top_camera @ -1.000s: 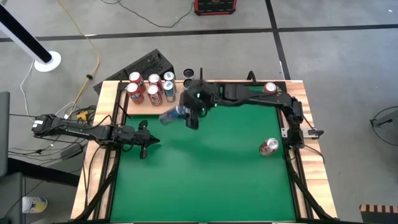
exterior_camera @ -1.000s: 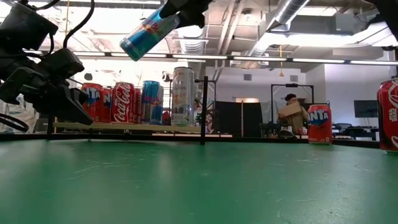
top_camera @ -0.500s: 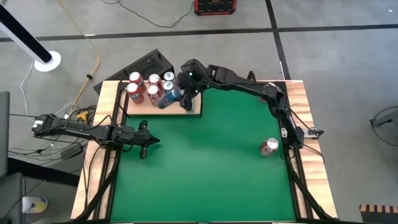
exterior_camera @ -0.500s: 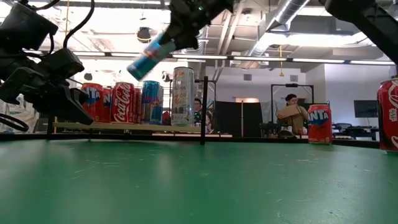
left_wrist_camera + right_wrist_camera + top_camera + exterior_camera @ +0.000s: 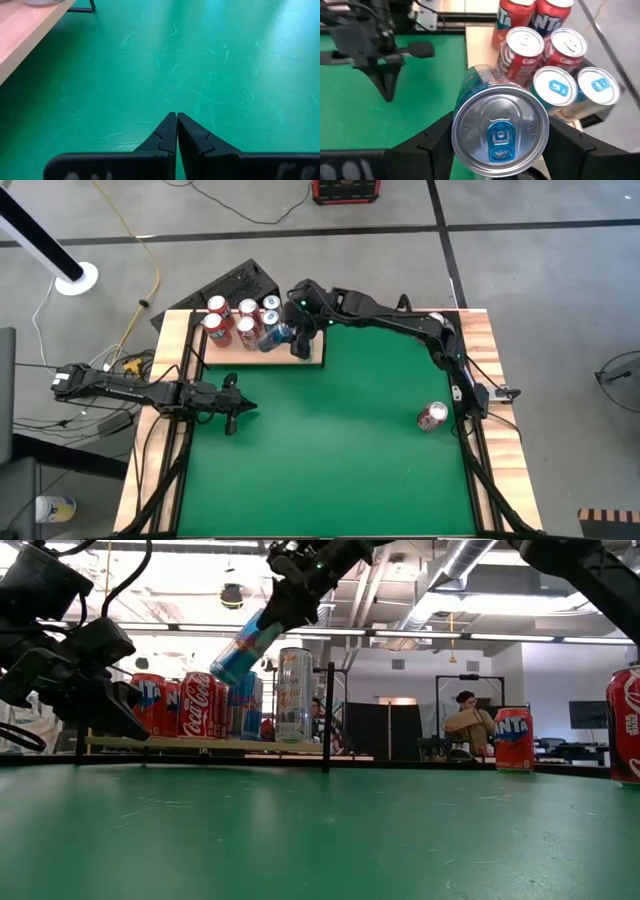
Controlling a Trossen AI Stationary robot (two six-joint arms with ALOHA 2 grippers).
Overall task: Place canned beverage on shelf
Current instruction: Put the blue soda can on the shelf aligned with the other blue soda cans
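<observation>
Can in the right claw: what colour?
Blue with a silver top; the can shows best in the low view.

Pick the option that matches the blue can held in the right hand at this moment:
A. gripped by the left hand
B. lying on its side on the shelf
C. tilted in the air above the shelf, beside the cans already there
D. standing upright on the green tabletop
C: the right hand holds the blue can slanted, clear of the shelf, next to the standing cans.

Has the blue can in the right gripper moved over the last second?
Yes. The blue can went from above the shelf's front edge to further back above the shelf, beside the standing cans.
</observation>
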